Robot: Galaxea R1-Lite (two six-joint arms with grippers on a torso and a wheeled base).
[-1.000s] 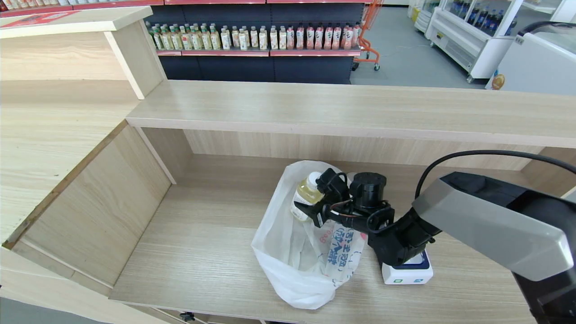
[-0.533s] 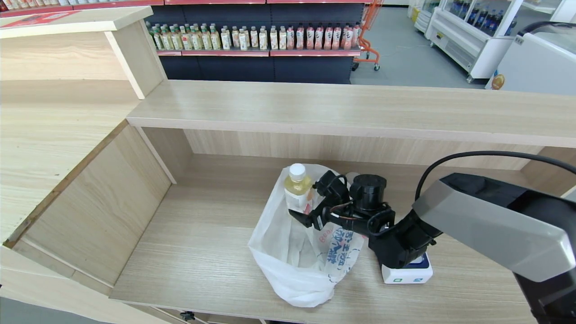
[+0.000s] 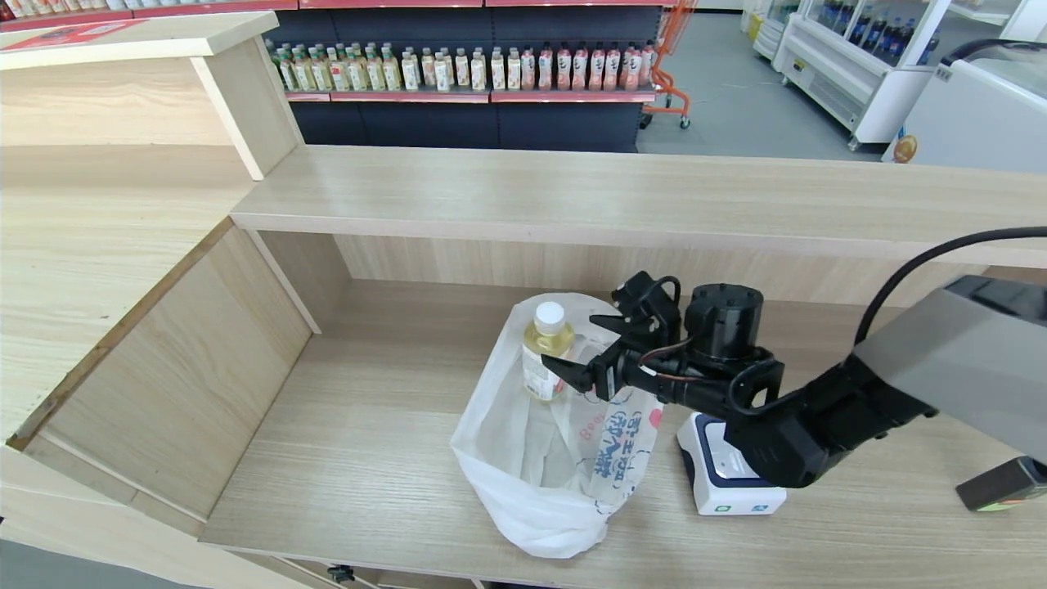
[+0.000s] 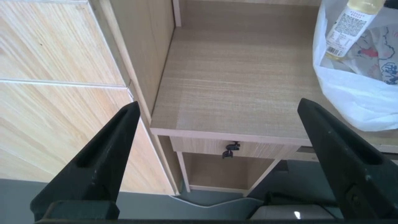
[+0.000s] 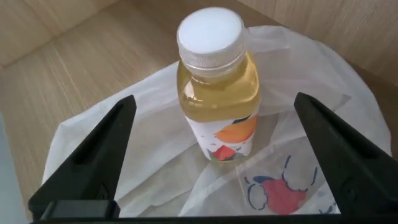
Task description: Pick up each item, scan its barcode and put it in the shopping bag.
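Bottle stands upright, cap up, in shopping bag; right claw released beside it.

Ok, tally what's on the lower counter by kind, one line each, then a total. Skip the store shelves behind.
bottle, standing in the bag: 1
shopping bag: 1
scanner, white and blue: 1
dark object at the counter's right edge, kind unclear: 1
Total: 4

Head looks down; right wrist near, left seemingly farther; all share bag.
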